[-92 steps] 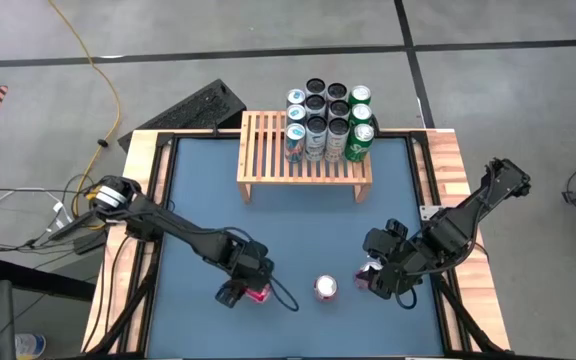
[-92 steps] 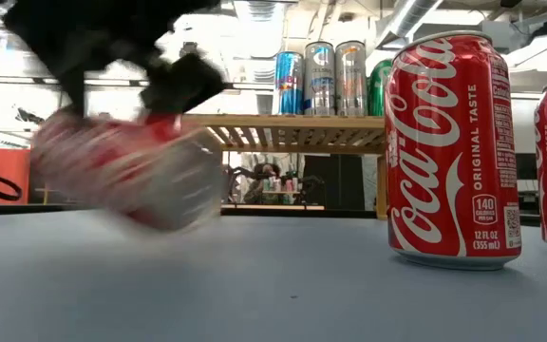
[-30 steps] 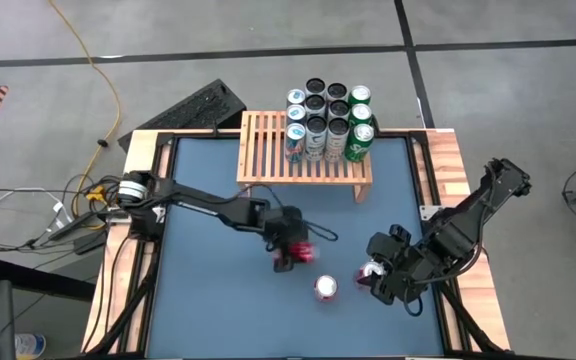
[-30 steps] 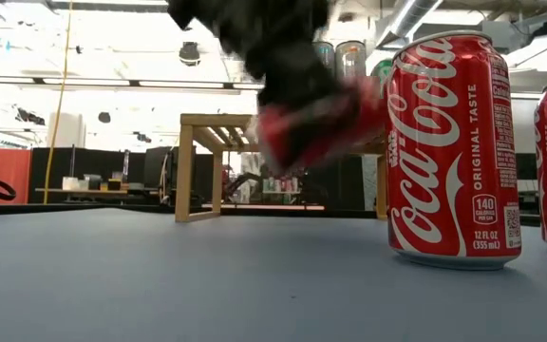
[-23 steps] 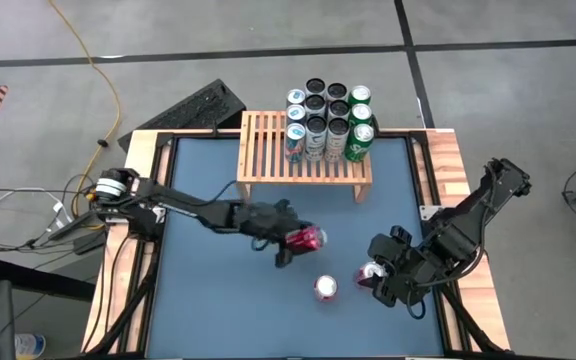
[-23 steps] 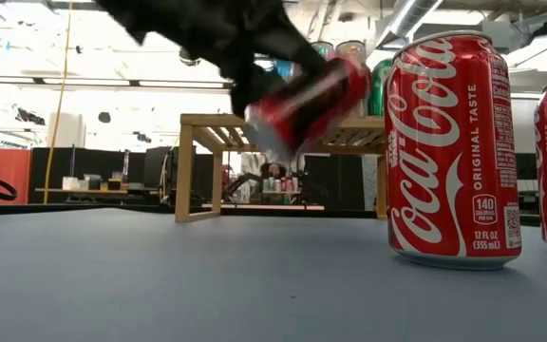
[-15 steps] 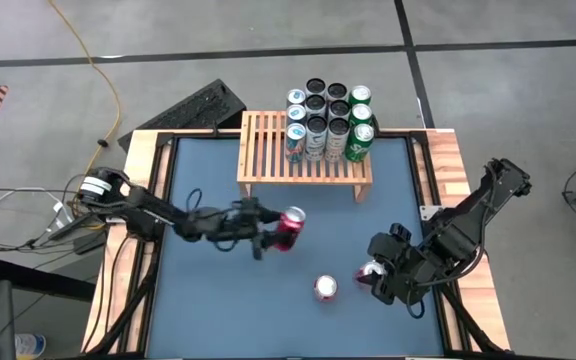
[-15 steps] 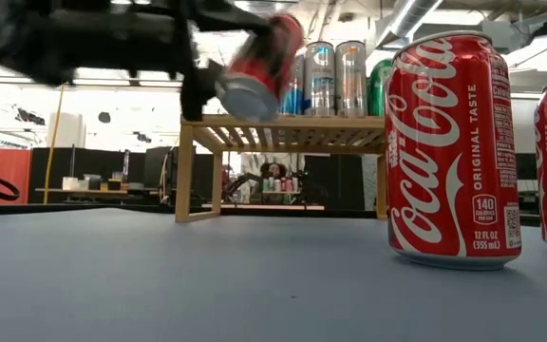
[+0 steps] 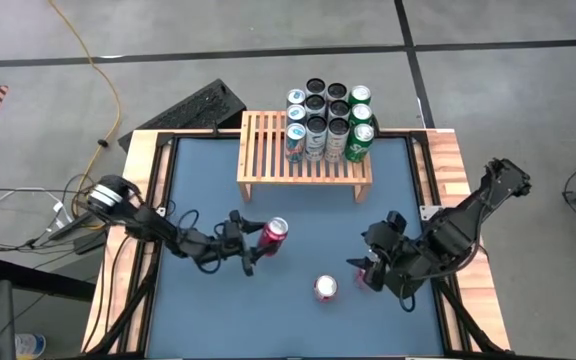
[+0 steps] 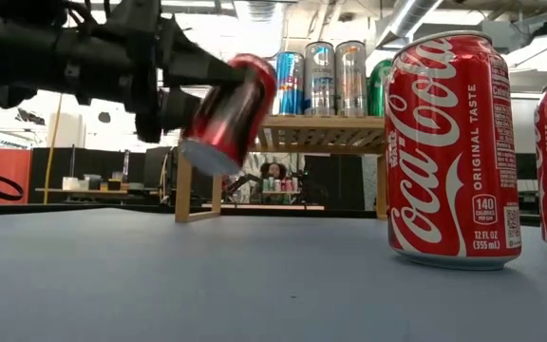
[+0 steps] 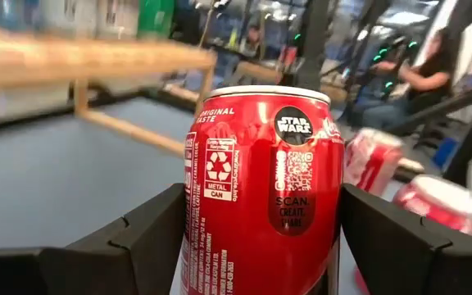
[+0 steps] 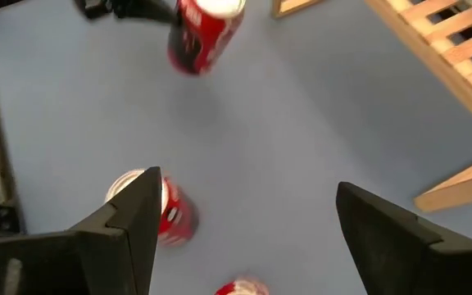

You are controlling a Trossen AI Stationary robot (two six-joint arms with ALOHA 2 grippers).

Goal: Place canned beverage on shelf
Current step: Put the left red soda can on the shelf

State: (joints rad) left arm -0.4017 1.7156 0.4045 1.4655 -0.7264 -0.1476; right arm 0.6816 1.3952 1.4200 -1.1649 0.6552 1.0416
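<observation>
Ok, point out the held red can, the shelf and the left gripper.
held red can point(image 9: 272, 233): high view, its side.
shelf point(image 9: 268, 150): high view, bare slats.
left gripper point(image 9: 255, 243): high view, between fingertips.

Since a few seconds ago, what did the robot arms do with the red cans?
The left gripper lifted a red can from the near part of the table, swung it toward the shelf and now holds it tilted in the air. The right gripper shifted slightly beside its can, open. The standing can in the middle and the cans on the shelf stayed put.
</observation>
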